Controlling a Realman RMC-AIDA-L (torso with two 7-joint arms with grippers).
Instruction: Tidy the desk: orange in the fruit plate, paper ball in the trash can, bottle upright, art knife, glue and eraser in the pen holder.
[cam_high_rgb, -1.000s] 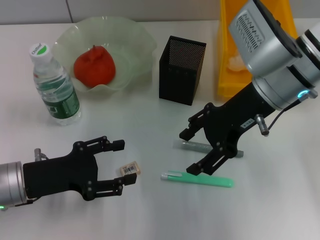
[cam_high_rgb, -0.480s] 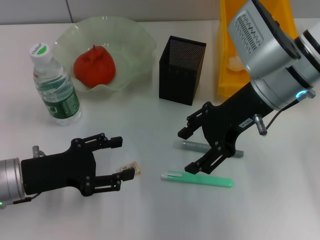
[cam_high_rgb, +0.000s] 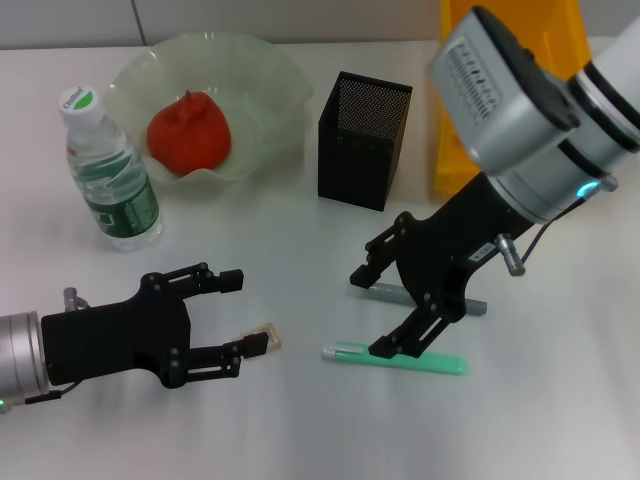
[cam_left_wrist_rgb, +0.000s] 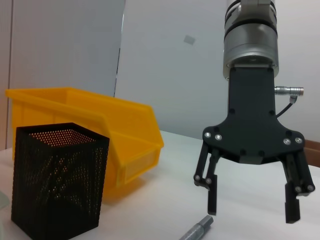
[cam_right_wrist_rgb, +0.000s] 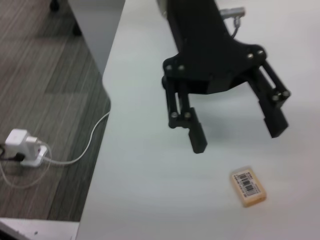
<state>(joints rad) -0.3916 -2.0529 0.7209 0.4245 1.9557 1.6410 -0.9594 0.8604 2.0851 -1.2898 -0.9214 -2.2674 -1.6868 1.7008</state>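
Here, left gripper (cam_high_rgb: 238, 312) (fingers spread) hangs beside eraser (cam_high_rgb: 262, 338).

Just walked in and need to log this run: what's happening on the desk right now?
Both arms are mid-tidy. The left gripper is open near the eraser on the desk. The right gripper hangs open over the grey stick and green stick. The orange sits in the fruit plate, and the bottle stands upright near the pen holder.

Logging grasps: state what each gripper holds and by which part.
Nothing is held. The left gripper is open near the eraser; the right gripper is open over the grey pen-like tool.
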